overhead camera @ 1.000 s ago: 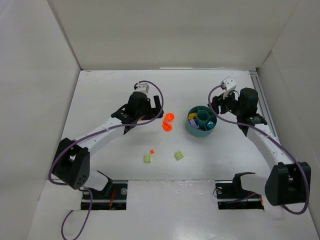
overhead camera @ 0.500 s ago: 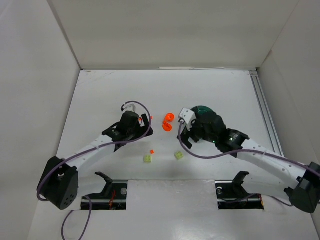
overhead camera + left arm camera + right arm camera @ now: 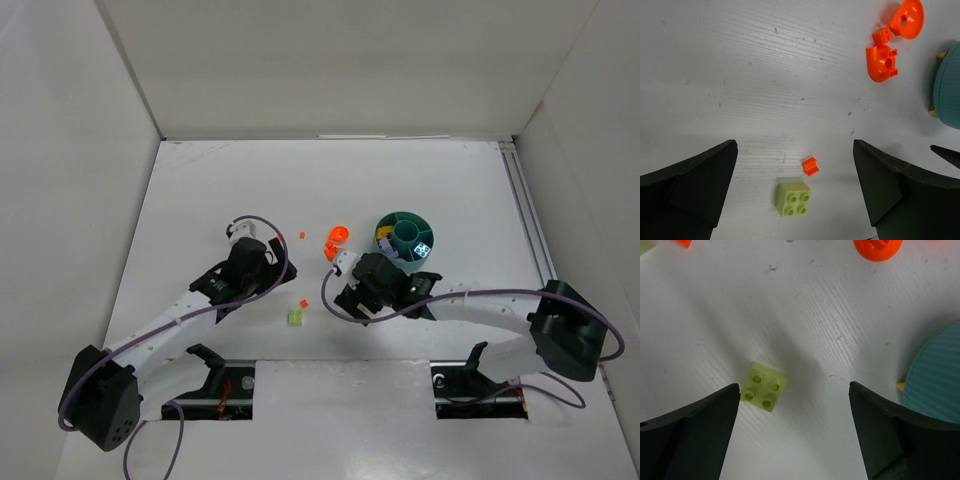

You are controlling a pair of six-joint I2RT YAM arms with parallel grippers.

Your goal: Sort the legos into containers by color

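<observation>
- Swinging in from the far right side of the dish [image 3: 400, 215], the right gripper [image 3: 795, 385] has crossed over it in the last second. It now hangs near-left of the dish, its fingers [image 3: 690, 435] wide apart and holding nothing.
- The right brick [image 3: 764, 386], yellow-green, lies studs up on the table [image 3: 805, 315] between those fingers. It is closer to the left one and touches neither; in the top view the gripper hides only part of it.
- The left gripper [image 3: 794, 145] has drawn back from the orange round pieces [image 3: 338, 238] toward the near edge. Its fingers [image 3: 690, 190] were apart throughout and are empty.
- Just ahead of it sit the left brick [image 3: 792, 198], also yellow-green, and an orange bit [image 3: 810, 166]. The two lie close together but do not touch.
- None of the loose pieces has moved. The dish already holds several bricks in its compartments, but which colour sits in which cannot be fully made out.
- The right arm seems to have finished at the dish and lined up its next pick. The left arm looks set to take the other brick, so each arm has a yellow-green target and a handful of orange pieces remains.
</observation>
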